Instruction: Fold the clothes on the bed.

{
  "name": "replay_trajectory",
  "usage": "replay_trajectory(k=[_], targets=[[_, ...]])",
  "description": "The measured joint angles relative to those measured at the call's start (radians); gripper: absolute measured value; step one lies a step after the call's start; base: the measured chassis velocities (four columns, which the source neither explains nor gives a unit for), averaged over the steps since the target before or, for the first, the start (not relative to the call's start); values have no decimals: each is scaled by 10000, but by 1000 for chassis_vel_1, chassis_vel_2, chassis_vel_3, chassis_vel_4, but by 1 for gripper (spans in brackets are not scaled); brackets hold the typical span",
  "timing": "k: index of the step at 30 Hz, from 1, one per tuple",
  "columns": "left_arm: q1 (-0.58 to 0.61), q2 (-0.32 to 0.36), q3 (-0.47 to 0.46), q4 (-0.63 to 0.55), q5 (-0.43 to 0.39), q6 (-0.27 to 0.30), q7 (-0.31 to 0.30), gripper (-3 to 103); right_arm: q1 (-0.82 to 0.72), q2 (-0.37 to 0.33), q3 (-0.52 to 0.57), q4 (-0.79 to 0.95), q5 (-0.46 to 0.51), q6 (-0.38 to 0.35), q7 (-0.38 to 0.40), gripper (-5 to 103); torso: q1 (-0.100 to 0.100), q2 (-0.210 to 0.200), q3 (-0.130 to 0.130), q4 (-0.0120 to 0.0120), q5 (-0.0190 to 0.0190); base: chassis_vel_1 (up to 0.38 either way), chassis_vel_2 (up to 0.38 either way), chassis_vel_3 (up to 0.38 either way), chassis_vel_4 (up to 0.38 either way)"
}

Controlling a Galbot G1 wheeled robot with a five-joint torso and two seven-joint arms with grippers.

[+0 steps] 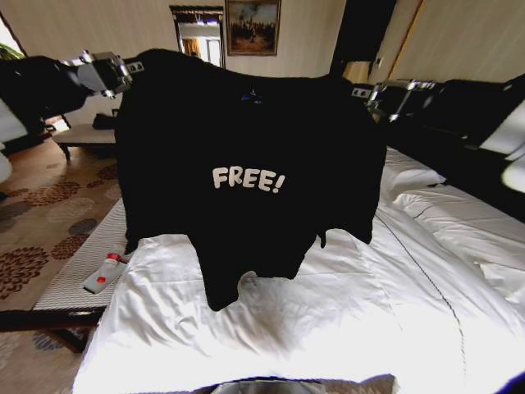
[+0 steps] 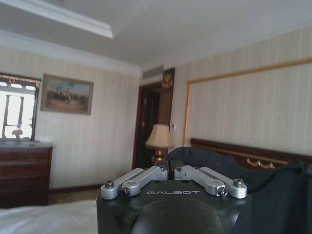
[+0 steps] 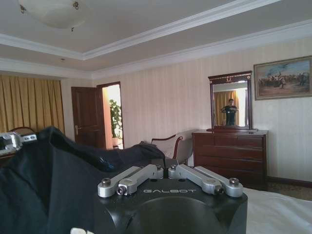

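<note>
head view: the black t-shirt [image 1: 246, 156] with white "free!" lettering hangs spread out in the air above the bed [image 1: 344, 320], chest side toward the camera, its hem dangling just over the white duvet [image 1: 271, 328]. the left claw [image 1: 123, 70] sits at the shirt's upper corner on the left, the right claw [image 1: 373, 94] at the upper corner on the right, each at a shoulder, so the cloth stretches between them. a striped bench [image 1: 78, 267] stands along the bed's left side with a white bottle [image 1: 102, 273] with a red cap lying on it — well below the left claw. a framed painting [image 1: 253, 26] hangs on the far wall.

left wrist view: the left claw [image 2: 169, 170] has its fingers [image 2: 146, 176] drawn together, pinching a fold of the black t-shirt [image 2: 273, 195], which runs away from the tips and drapes off to one side. behind it stand a lit lamp [image 2: 158, 139] and the dark headboard [image 2: 243, 153].

right wrist view: the right claw [image 3: 165, 169] is likewise closed on the black t-shirt [image 3: 48, 185], the cloth bunched right at the fingertips and spreading away in a broad dark sheet — at its far edge the left claw [image 3: 10, 141] shows. a dark dresser [image 3: 231, 156] with a mirror [image 3: 230, 102] stands against the wall beyond.
</note>
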Motion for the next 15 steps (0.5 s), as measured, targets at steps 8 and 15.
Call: replay_trajectory(k=[8, 15], targets=[[52, -260, -2000, -139, -2976, 2346, -2280, 1, 54, -765, 1315, 556, 2125, -202, 656, 0, -1, 1, -1, 1, -4, 0, 0, 0, 0], [84, -151, -3643, -135, -5898, 3254, -4822, 1, 69, -1158, 2089, 1536, 3932, -151, 1577, 0, 1, -2, 1, 0, -3, 0, 0, 0, 0]])
